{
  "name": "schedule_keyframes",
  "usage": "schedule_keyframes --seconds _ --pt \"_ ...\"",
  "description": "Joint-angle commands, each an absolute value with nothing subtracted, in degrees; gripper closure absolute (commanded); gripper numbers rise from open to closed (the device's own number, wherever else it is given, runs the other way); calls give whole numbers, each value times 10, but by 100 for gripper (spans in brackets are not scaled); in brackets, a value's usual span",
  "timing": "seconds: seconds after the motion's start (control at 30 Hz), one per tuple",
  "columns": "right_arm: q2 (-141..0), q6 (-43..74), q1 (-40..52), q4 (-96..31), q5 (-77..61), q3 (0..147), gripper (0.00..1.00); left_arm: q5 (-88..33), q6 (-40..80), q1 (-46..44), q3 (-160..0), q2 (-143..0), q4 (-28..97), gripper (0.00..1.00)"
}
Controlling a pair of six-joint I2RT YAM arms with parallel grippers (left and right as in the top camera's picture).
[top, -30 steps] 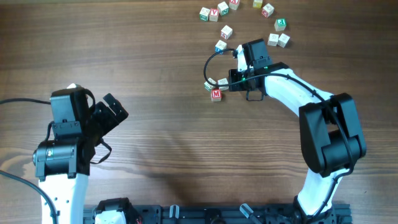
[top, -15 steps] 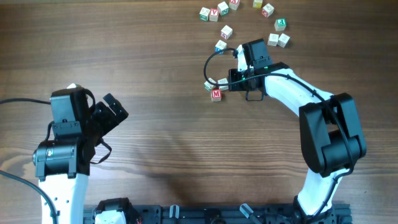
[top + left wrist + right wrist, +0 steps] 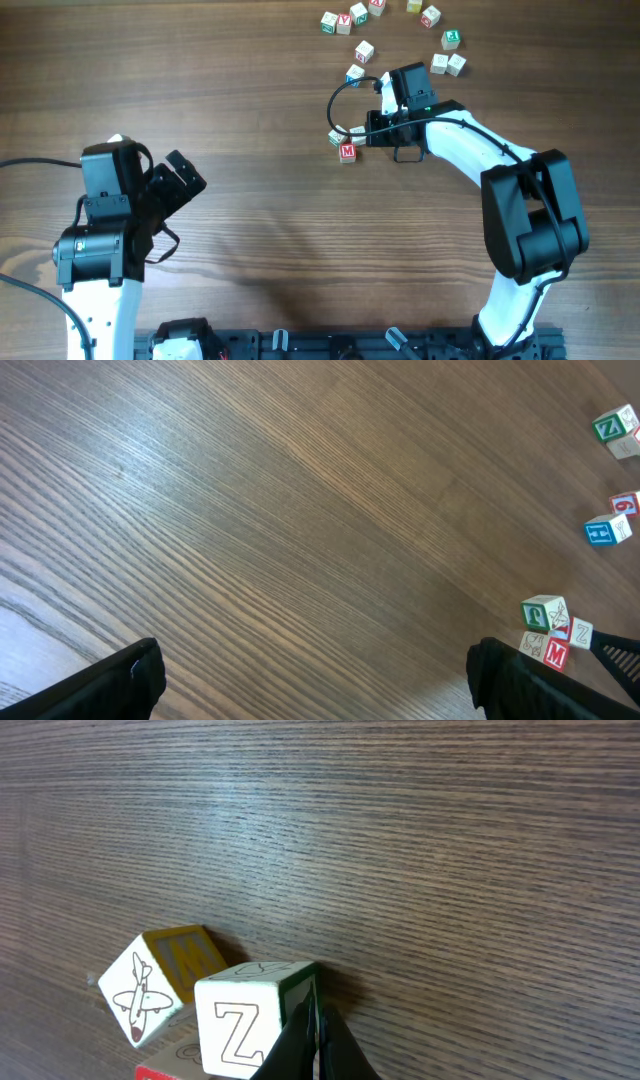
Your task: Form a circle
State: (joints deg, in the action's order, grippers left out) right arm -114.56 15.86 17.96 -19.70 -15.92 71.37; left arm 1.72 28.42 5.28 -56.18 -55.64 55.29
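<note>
The circle is a tight group of small whitish letter cubes (image 3: pixel 338 137), with a red M cube (image 3: pixel 347 152) at its near edge. My right gripper (image 3: pixel 370 131) is shut and empty at the group's right side. In the right wrist view its closed fingertips (image 3: pixel 316 1042) press against the side of a cube marked Z (image 3: pixel 240 1025), next to an airplane cube (image 3: pixel 138 990). My left gripper (image 3: pixel 186 174) is open over bare wood at the left, far from the cubes. Its view shows the group (image 3: pixel 546 614) at the lower right, beyond its right finger (image 3: pixel 510 678).
Several loose letter cubes lie scattered in an arc at the back of the table, such as one (image 3: pixel 364 50), one (image 3: pixel 451 38) and one (image 3: pixel 329 22). A black cable (image 3: pixel 340 100) loops from the right wrist above the group.
</note>
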Motion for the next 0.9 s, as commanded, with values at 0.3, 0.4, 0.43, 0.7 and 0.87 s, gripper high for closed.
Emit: schedule_keyframes --seconds 0.3,0.4,0.43,0.7,0.87 --pt "-1153 133 182 -179 -136 712 95 25 288 56 -560 -557 552 0" --pt "-1153 117 182 -170 -140 712 96 25 288 56 -560 -557 552 0" --pt "-1153 115 182 -167 -141 712 95 25 288 56 -560 -557 552 0" --pt "-1153 86 182 -162 -176 712 96 25 288 56 -560 -557 552 0" --pt "-1153 75 182 -162 -190 712 95 25 288 56 -560 -557 552 0"
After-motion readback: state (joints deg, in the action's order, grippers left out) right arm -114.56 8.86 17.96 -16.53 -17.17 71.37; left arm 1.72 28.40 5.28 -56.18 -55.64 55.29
